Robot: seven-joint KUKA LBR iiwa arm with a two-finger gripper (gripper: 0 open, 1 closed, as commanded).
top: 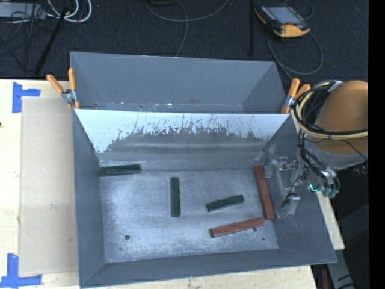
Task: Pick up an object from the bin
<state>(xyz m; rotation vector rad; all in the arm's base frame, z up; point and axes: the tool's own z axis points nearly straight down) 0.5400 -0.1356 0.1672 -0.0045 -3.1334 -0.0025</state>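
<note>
Dark floor (180, 35) lies beyond the bin, crossed by loose cables. Grey metal bin (180, 83) with sloping walls; its flat bottom is scuffed pale.

Arm enters from the view's right. Orange wrist cover (346, 113) sits outside the right rim, with black and pale cables (310, 116) looped round it. Gripper (287, 188) hangs low over the bin's right sloping wall. Whether it is open or closed, and whether it has hold of anything, cannot be told from this angle.

Nearest thing: reddish-brown bar (263, 192), lying lengthwise along the foot of the right wall, just beside the gripper on its left. Contact between the two cannot be judged.

Second reddish-brown bar (237, 227) lies near the front right corner, almost crosswise, its right end close to the near end of the first.

Three dark green bars lie spread over the floor, all apart from one another:
- tilted green bar (225, 203), just left of the reddish-brown pair;
- middle green bar (174, 196), lying lengthwise, about mid-floor;
- far-left green bar (120, 170), crosswise, at the foot of the back wall.
</note>
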